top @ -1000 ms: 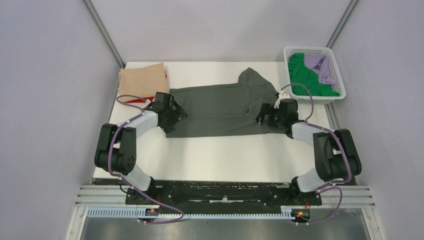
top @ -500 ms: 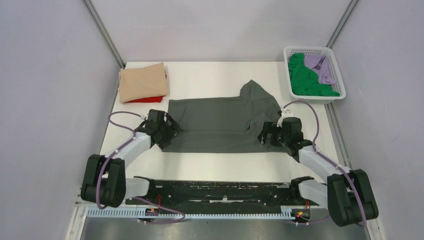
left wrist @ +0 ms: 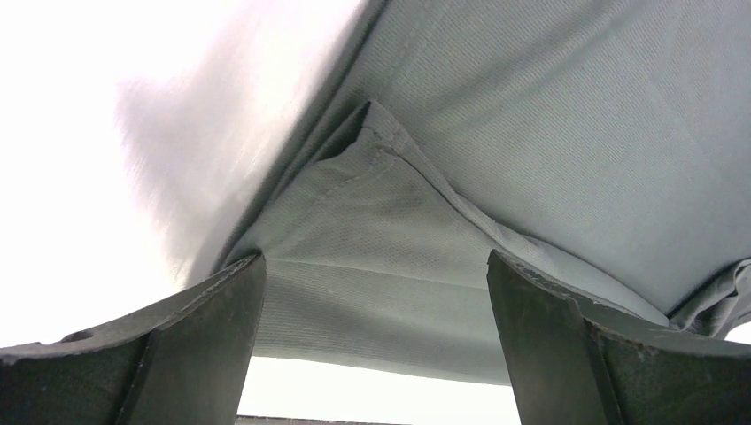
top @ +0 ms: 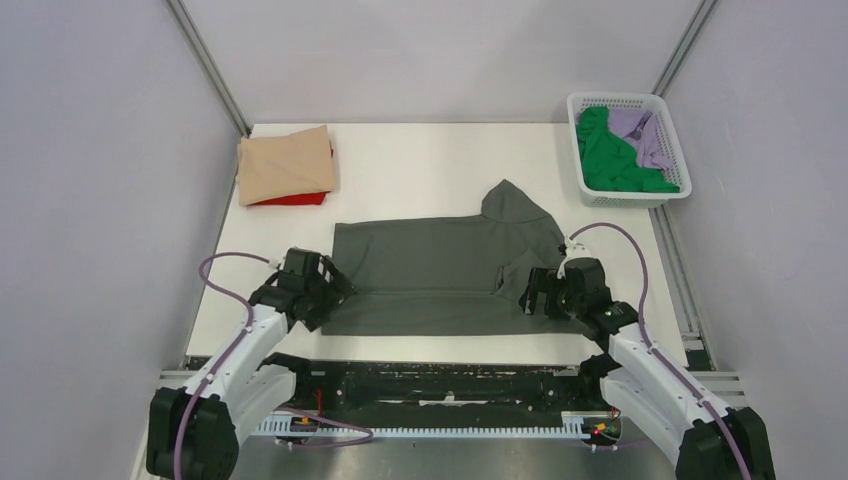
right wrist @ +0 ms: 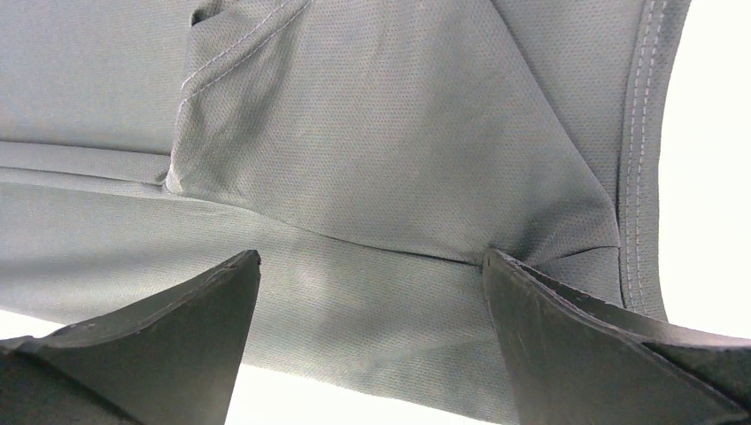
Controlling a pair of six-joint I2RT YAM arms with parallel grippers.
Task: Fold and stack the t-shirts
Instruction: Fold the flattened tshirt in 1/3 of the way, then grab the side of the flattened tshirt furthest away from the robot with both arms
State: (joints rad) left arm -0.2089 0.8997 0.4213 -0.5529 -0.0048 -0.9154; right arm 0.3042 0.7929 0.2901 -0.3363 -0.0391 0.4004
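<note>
The grey shirt [top: 440, 270] lies flat in the middle of the table [top: 420, 160]. The left gripper [top: 318, 295], at its 8 o'clock, and the right gripper [top: 535, 292], at 4 o'clock, are spread wide, pinching nothing. The cloth there looks doubled, maybe. Grabbing one layer would make a crooked fold.

We're looking down on a white counter [top: 440, 155], brightly and evenly lit with hardly a shadow, boxed in by plain pale lilac-grey walls: the left wall [top: 90, 200], the back wall [top: 440, 50] and the right wall [top: 780, 200]. Slanted metal struts climb the back corners, the left strut [top: 208, 65] and the right strut [top: 686, 45]. Along the near edge sits a black mounting plate [top: 450, 375], with a pale slotted rail [top: 450, 425] just in front of it.
</note>
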